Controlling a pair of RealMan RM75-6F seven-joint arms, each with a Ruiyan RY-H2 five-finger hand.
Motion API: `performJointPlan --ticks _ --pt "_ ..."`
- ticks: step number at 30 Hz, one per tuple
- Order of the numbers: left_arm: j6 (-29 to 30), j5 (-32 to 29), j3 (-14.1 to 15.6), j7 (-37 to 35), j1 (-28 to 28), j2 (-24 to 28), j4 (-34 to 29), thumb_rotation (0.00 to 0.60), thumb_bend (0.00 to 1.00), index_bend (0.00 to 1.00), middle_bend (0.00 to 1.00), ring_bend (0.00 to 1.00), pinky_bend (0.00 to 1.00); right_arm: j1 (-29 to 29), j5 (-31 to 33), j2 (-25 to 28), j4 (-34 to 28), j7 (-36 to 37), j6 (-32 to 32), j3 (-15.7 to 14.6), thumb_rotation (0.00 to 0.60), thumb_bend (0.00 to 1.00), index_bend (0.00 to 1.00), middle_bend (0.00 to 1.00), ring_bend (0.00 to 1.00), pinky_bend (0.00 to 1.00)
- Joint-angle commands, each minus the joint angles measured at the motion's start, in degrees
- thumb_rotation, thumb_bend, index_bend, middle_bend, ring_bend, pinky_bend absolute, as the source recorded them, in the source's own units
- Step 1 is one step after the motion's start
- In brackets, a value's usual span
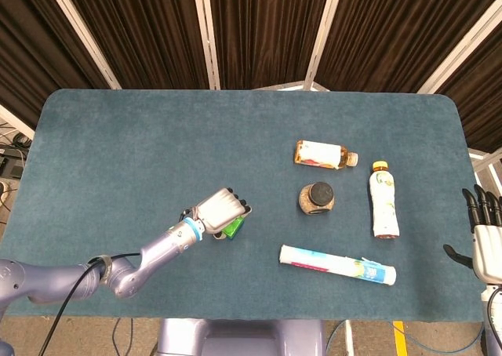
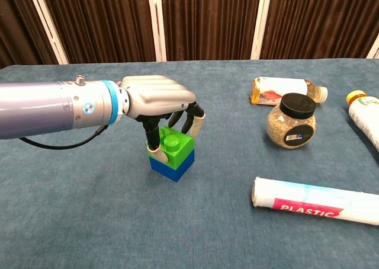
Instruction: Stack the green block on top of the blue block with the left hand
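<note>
Now, placement step: left hand (image 2: pixel 157 97) grips green block (image 2: pixel 172 146), seated flush atop blue block (image 2: pixel 172 167), center-left of chest frame. Next move, by judgement: release fingers, lift clear without tipping stack. Right hand (image 1: pixel 484 234) idle, fingers spread, right edge.

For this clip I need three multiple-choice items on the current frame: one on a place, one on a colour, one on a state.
1. Where is the green block?
A. on the blue block
B. beside the jar
C. on the plastic roll

2. What colour is the jar's lid?
A. white
B. black
C. yellow

3. What is the left hand doing?
A. hanging open above the table
B. gripping the green block
C. holding a bottle

Answers: 1 A, the green block sits squarely on the blue one. 2 B, the lid is dark in both views. 3 B, its fingers flank the green block.
</note>
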Motion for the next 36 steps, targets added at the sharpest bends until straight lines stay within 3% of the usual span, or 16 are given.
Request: performJointPlan --ticks 1,3,5,7,9,19,24,30,36 --pt "0.2 -0.2 0.3 0.3 -0.1 -0.5 0.4 0.6 0.02 0.48 0.49 0.44 0.39 0.0 0.0 0.0 0.0 0.1 0.0 0.0 0.6 0.0 0.0 0.0 0.0 0.0" --pt "0.4 -0.4 0.4 0.6 -0.2 -0.6 0.5 0.6 0.02 0.43 0.41 0.38 0.34 0.0 0.0 0.1 0.1 0.2 0.0 0.0 0.6 0.0 0.0 0.0 0.0 0.0" --pt "0.5 -0.6 0.5 0.8 -0.3 -0.3 -0.1 0.6 0.02 0.28 0.23 0.23 0.23 0.0 -0.1 0.1 0.1 0.3 -0.1 0.0 0.6 0.0 0.0 0.0 0.0 0.0" --pt "0.6 -0.4 0.5 0.7 -0.3 0.4 -1.1 0.6 0.0 0.07 0.04 0.05 0.1 0.0 -0.1 0.1 0.0 0.3 0.0 -0.1 0.6 0.0 0.0 0.0 0.0 0.0" --pt "1.0 -0.1 0.5 0.4 -0.2 1.4 -2.3 0.6 0.0 0.01 0.0 0.0 0.03 0.0 -0.2 0.1 0.0 0.4 0.0 -0.1 0.6 0.0 0.0 0.0 0.0 0.0" --pt "6.9 0.0 -0.6 -0.8 2.8 9.5 -11.1 0.6 0.0 0.0 0.0 0.0 0.0 -0.2 -1.4 0.6 -0.7 0.8 0.5 -0.5 0.6 0.0 0.0 0.0 0.0 0.0" --pt "15.2 0.1 -1.0 -3.3 8.5 16.7 -15.9 0.6 0.0 0.0 0.0 0.0 0.0 -0.1 -2.4 0.7 -0.5 1.3 0.3 -1.0 0.6 0.0 0.0 0.0 0.0 0.0" --pt "31.0 2.4 2.6 -5.9 20.9 24.9 -19.9 0.6 0.0 0.0 0.0 0.0 0.0 0.2 -3.1 0.7 -0.3 2.4 -0.4 -1.3 0.6 0.0 0.0 0.0 0.0 0.0" --pt "39.0 5.1 7.7 -13.6 31.3 29.6 -19.6 0.6 0.0 0.0 0.0 0.0 0.0 0.8 -3.8 0.5 -0.3 2.9 -0.9 -1.4 0.6 0.0 0.0 0.0 0.0 0.0"
